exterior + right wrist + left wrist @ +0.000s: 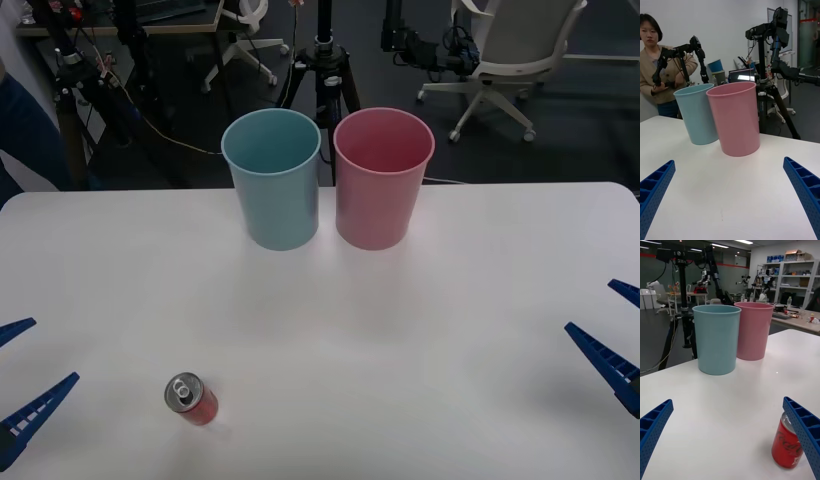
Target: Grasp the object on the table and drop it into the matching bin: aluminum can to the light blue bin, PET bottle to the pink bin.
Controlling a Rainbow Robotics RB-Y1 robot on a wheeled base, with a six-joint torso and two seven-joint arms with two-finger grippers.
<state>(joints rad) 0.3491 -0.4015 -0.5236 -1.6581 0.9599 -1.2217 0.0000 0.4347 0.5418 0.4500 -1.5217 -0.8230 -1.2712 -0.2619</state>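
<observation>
Red can [192, 398] upright on table [400, 340], just right of left hand [20, 385]; both hands wide open, empty

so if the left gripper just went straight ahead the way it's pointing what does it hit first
Probably the light blue bin, which stands almost dead ahead of the open left gripper. The red can sits off by one finger, so it might get clipped first; depth is hard to judge.
</observation>
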